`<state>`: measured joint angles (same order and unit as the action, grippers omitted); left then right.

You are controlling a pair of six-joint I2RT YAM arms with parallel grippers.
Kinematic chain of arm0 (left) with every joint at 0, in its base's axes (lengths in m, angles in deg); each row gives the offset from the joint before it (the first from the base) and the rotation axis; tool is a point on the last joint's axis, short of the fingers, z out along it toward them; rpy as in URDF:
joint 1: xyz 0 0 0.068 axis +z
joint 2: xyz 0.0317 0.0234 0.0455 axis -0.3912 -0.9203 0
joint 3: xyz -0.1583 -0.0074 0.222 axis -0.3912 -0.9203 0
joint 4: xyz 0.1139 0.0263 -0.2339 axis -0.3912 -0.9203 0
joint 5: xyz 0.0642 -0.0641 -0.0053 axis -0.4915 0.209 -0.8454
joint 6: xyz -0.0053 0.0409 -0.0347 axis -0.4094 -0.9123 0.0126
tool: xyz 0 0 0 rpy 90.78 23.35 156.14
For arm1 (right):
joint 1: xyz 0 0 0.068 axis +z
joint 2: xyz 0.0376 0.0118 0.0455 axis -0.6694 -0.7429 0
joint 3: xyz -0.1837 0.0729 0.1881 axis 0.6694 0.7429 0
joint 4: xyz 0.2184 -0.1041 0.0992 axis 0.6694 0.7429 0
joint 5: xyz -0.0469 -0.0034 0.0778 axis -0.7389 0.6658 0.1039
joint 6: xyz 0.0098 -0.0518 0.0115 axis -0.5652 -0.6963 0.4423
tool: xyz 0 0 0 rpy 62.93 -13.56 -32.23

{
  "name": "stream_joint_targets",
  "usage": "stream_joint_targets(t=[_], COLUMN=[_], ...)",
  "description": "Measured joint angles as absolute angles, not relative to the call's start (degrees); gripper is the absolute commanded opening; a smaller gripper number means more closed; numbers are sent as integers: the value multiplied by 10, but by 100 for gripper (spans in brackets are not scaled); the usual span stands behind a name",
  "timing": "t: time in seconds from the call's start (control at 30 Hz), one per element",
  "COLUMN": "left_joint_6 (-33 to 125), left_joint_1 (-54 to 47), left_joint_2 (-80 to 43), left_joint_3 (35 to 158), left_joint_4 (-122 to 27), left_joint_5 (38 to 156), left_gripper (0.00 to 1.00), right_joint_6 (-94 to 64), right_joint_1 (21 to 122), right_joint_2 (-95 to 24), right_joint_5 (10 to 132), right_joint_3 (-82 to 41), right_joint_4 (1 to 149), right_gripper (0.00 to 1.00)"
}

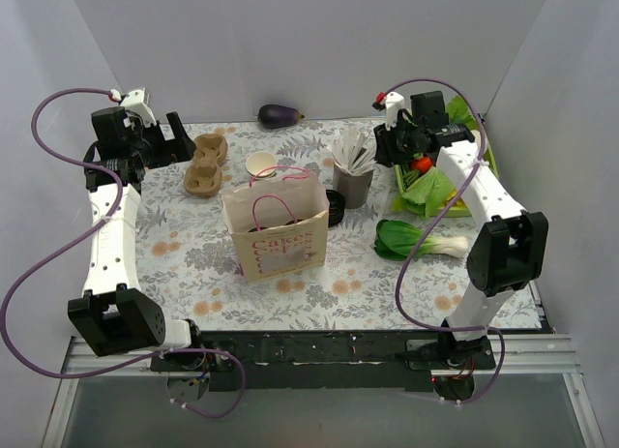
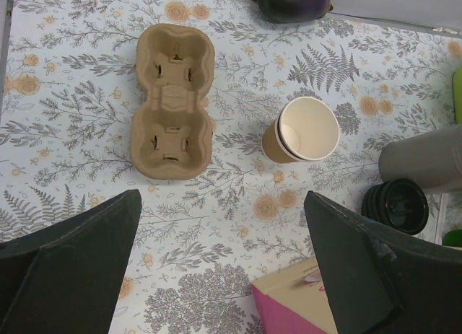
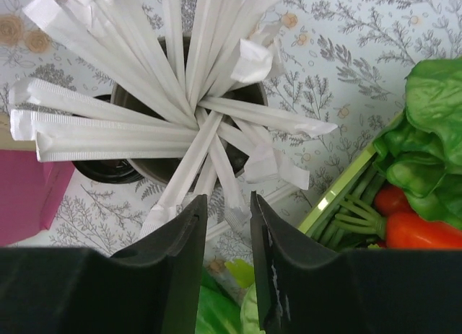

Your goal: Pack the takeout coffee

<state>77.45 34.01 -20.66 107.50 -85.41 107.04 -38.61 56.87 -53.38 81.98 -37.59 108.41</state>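
Surface (image 2: 86, 161) in floral print lies below my left gripper (image 2: 222, 198), spread wide. Past the paper bag (image 2: 289, 309) the takeout coffee (image 2: 307, 128) stands upright, long axis vertical, open white mouth up, its black lid (image 2: 399, 205) off, lying apart. My right gripper (image 3: 228, 204) is nearly pressed together over the white sticks (image 3: 108, 143); whether it pinches one I cannot tell.
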Motion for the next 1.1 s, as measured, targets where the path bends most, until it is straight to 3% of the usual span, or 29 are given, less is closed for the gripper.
stream_joint_targets(t=[0.17, 0.23, 0.27, 0.3, 0.7, 1.1], left_joint_6=[772, 772, 771, 770, 768, 768], left_joint_1=[340, 340, 340, 340, 340, 341], left_joint_2=[-204, -203, -203, -203, -203, -203], left_joint_3=[1074, 1074, 1074, 1074, 1074, 1074], left_joint_4=[-855, -855, -855, -855, -855, -854], left_joint_5=[1072, 1074, 1075, 1076, 1089, 1103], left_gripper=[98, 98, 98, 98, 98, 98], right_joint_6=[-381, -380, -377, -376, -370, -409], right_joint_1=[569, 569, 569, 569, 562, 560], right_joint_2=[-548, -555, -559, -561, -550, -371], right_joint_5=[824, 829, 831, 833, 854, 887], right_joint_3=[-396, -405, -408, -411, -452, -503], right_joint_4=[1067, 1060, 1057, 1056, 1085, 1155], right_gripper=[32, 19, 5, 1, 1, 1])
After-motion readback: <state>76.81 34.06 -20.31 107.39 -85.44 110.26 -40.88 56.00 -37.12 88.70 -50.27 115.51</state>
